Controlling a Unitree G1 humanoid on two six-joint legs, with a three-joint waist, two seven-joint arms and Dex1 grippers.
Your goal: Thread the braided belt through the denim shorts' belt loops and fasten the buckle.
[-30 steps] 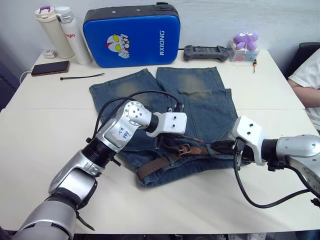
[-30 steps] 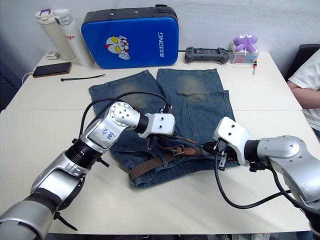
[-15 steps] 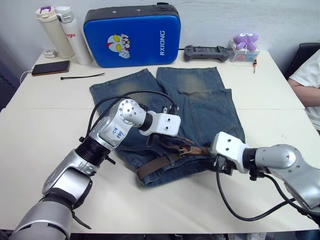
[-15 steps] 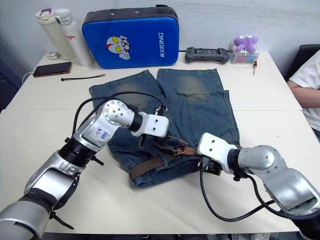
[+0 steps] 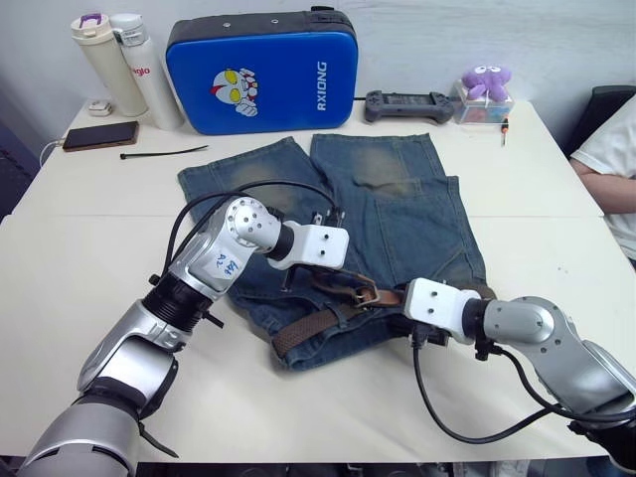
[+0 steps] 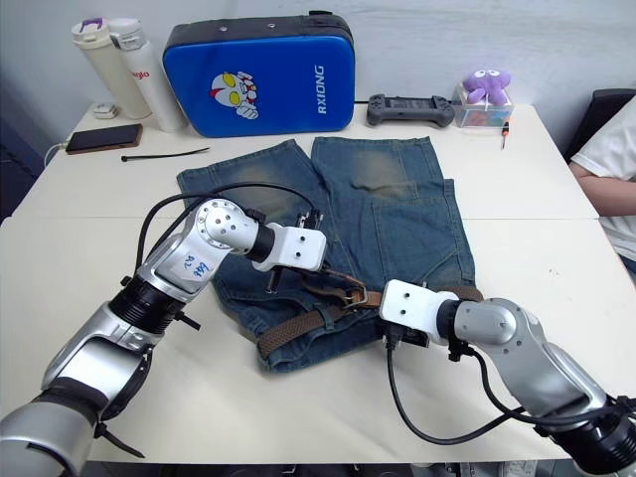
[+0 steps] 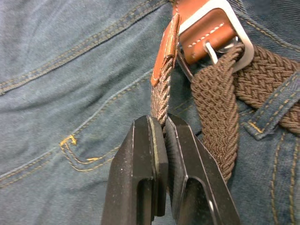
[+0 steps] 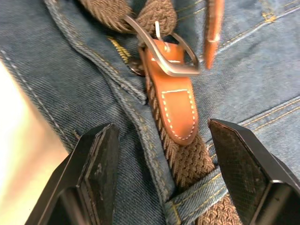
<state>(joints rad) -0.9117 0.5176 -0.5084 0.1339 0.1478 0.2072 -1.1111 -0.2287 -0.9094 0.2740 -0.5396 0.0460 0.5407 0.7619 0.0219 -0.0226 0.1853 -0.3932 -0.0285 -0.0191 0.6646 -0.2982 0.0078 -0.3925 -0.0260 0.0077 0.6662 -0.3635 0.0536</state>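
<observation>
White counter: denim shorts laid flat, waistband toward the robot. Braided belt lies along the waistband, partly under belt loops. Silver buckle with tan leather tab sits mid-waist. Left tool: fingers pinched together on the belt's free end, just below its leather tip. Right tool: fingers spread wide, straddling the belt beside the buckle, gripping nothing. Far edge: blue case, two bottles, phone.
</observation>
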